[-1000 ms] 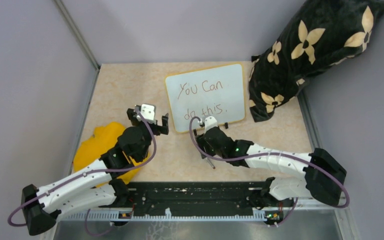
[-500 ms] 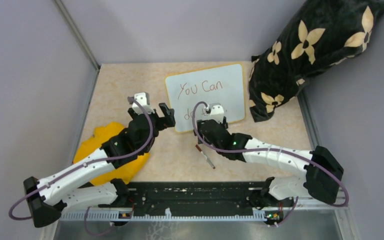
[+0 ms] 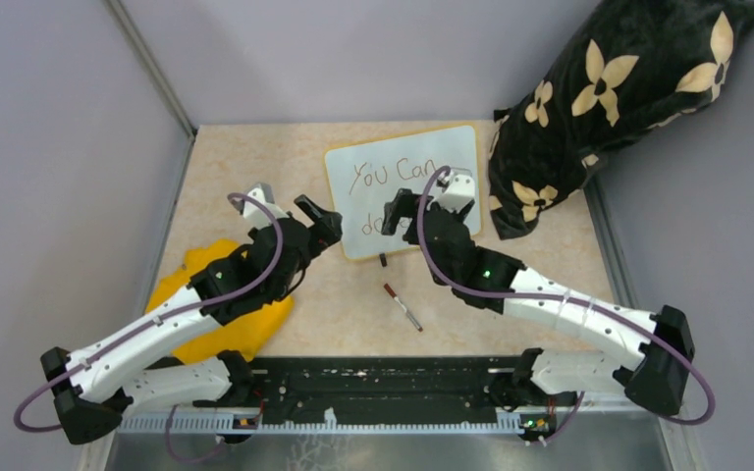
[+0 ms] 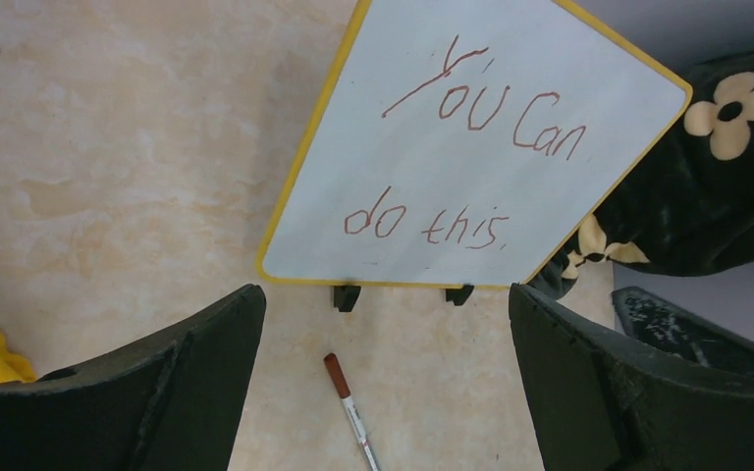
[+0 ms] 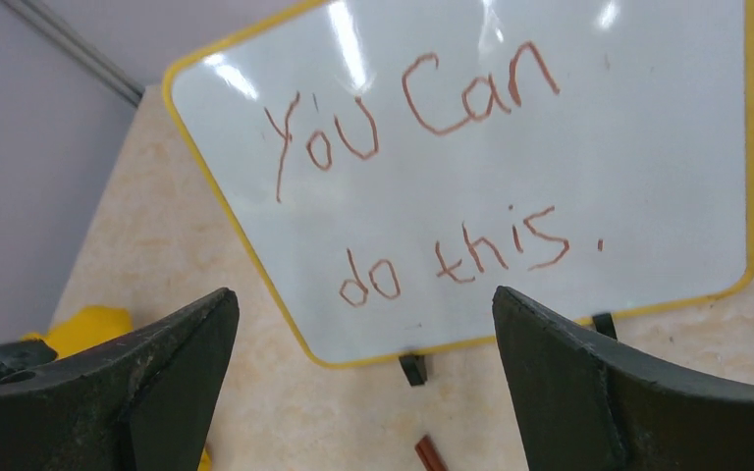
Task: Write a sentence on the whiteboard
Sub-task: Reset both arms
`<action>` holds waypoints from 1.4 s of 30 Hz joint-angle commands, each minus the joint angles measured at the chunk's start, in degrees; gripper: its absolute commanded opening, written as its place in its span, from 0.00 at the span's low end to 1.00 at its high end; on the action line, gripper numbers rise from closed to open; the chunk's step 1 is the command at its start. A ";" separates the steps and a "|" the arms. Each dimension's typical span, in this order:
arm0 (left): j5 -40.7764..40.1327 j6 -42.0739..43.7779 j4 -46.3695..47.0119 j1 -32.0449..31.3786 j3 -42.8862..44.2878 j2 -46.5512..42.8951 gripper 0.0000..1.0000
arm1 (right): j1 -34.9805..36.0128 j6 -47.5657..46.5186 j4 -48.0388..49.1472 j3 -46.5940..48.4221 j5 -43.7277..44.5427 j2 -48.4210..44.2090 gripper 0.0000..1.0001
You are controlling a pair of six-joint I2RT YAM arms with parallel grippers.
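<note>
The whiteboard (image 3: 404, 145) stands tilted at the back of the table on two black feet, yellow-framed. The sentence (image 4: 471, 162) reads "You can do this." in two reddish-brown lines, also plain in the right wrist view (image 5: 432, 186). A marker (image 3: 403, 307) with a brown cap lies flat on the table in front of the board, touching nothing. My left gripper (image 3: 319, 218) hovers open left of the board. My right gripper (image 3: 404, 208) hangs open before the board's lower half, empty; only the marker cap (image 5: 430, 454) shows below it.
A yellow cloth (image 3: 206, 304) lies at the left under the left arm. A black cushion with cream flowers (image 3: 609, 98) leans against the right wall beside the board. Grey walls close in three sides; a black rail (image 3: 383, 392) runs along the near edge.
The right gripper opened, leaving the marker on the table, and rose toward the board. The left gripper turned, staying by the board's left edge.
</note>
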 commanded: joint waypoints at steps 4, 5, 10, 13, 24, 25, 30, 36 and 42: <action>-1.26 14.30 -6.71 0.20 12.55 4.11 0.99 | -2.84 -10.84 -1.14 16.30 4.19 1.89 0.99; -0.70 19.26 -5.67 0.20 13.99 4.20 0.99 | -3.17 -13.29 -2.17 18.96 3.97 2.82 0.99; 5.71 42.31 2.27 0.20 16.94 2.44 0.99 | -3.31 -20.57 -0.69 26.95 8.91 2.99 0.99; 3.40 45.99 5.41 0.20 16.39 -0.13 0.99 | -3.31 -27.66 8.79 22.76 4.18 -1.99 0.99; -5.25 56.02 8.62 0.20 17.59 -5.15 0.99 | -3.34 -47.38 18.61 13.27 11.65 -11.36 0.98; -5.35 56.51 9.04 0.20 17.60 -5.36 0.99 | -3.31 -47.77 18.64 11.66 10.94 -12.52 0.99; -6.12 57.85 10.13 0.20 17.70 -5.25 0.99 | -3.35 -46.26 19.34 3.08 3.69 -19.44 0.98; -5.30 58.29 11.13 0.20 17.75 -4.32 0.99 | -3.31 -43.74 19.68 -0.87 3.10 -23.06 0.98; -4.07 57.14 11.68 0.20 17.43 -3.46 0.99 | -3.31 -43.09 19.05 -1.07 3.45 -22.89 0.98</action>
